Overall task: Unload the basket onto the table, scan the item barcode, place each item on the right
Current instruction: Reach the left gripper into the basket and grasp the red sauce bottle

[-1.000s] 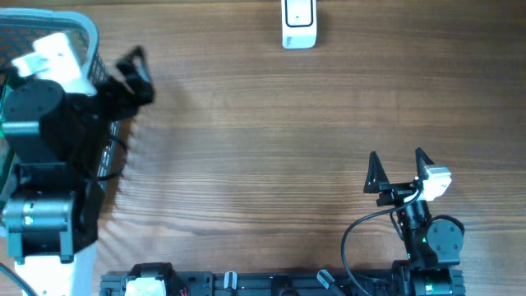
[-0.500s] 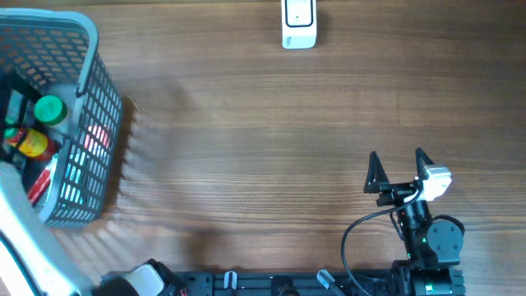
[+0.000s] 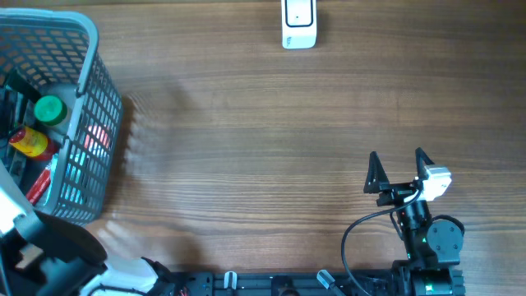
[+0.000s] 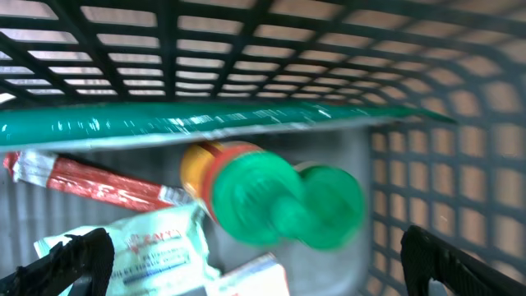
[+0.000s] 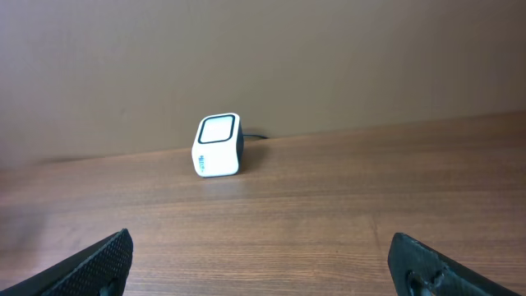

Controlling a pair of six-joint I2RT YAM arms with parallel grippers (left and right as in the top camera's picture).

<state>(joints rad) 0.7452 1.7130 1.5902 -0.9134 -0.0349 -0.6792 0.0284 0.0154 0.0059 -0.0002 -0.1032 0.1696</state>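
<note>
Left claw gapes wide above the grey plastic lattice basket, far left, with a green-capped round bottle inside. Right claw wide, empty, near right. White boxy scanner far centre.

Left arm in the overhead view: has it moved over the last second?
Yes. The left arm has swung toward the table's near edge.

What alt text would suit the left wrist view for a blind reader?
Inside a grey mesh basket, a green-capped bottle sits among packets and a long green package. The fingertips of the open left gripper frame the bottom corners.
</note>
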